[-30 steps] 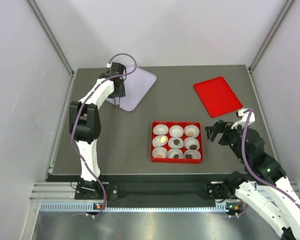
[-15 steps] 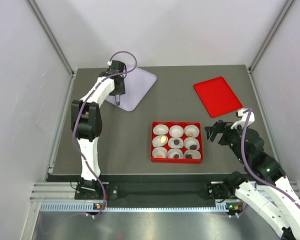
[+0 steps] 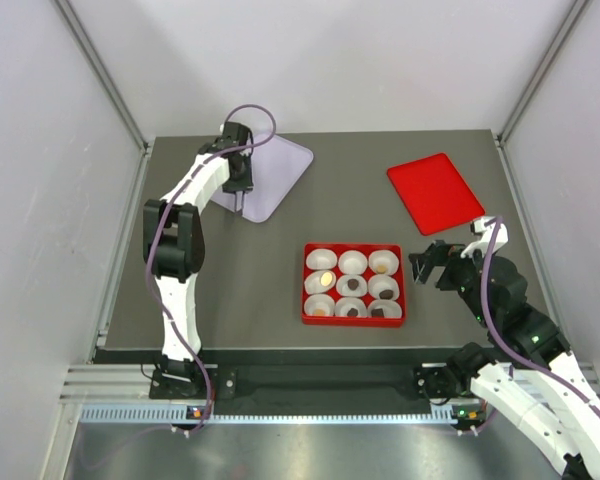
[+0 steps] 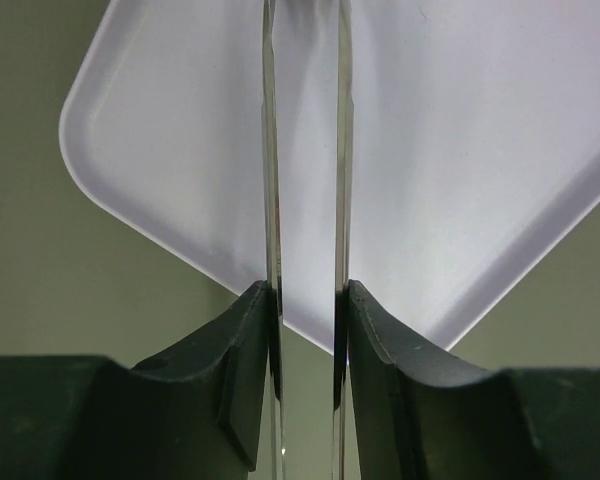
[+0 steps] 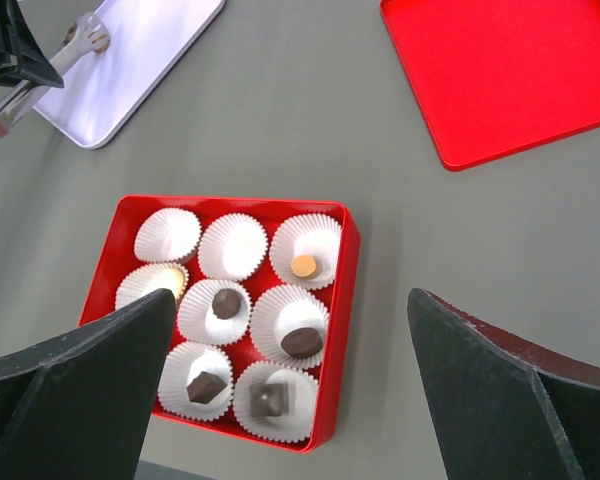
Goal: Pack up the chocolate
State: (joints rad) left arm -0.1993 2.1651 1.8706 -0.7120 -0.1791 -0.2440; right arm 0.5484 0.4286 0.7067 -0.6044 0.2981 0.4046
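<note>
The chocolate sits in white paper cups inside a red box [image 3: 354, 246], [image 5: 348, 300]: a dark round piece [image 5: 226, 303], a dark oval [image 5: 300, 342], an orange one [image 5: 303, 265], a dark cube [image 5: 206, 385] and a square one [image 5: 269, 400]. Two cups at the box's far side look empty. My left gripper [image 3: 240, 188], [image 4: 308, 300] is shut on thin metal tongs [image 4: 270, 180], whose two blades hang apart over a pale lavender tray [image 3: 280, 170], [image 4: 460, 150]. A brown piece shows at the tips of the blades. My right gripper [image 3: 432, 265], [image 5: 288, 292] hovers open just right of the box.
A red lid [image 3: 435, 192], [image 5: 510, 70] lies flat at the back right. Grey walls enclose the dark table [image 3: 250, 270] on three sides. The tray shows no other pieces on the part I see.
My left gripper has shifted slightly to the right over the tray with the tongs. The right arm has not moved.
</note>
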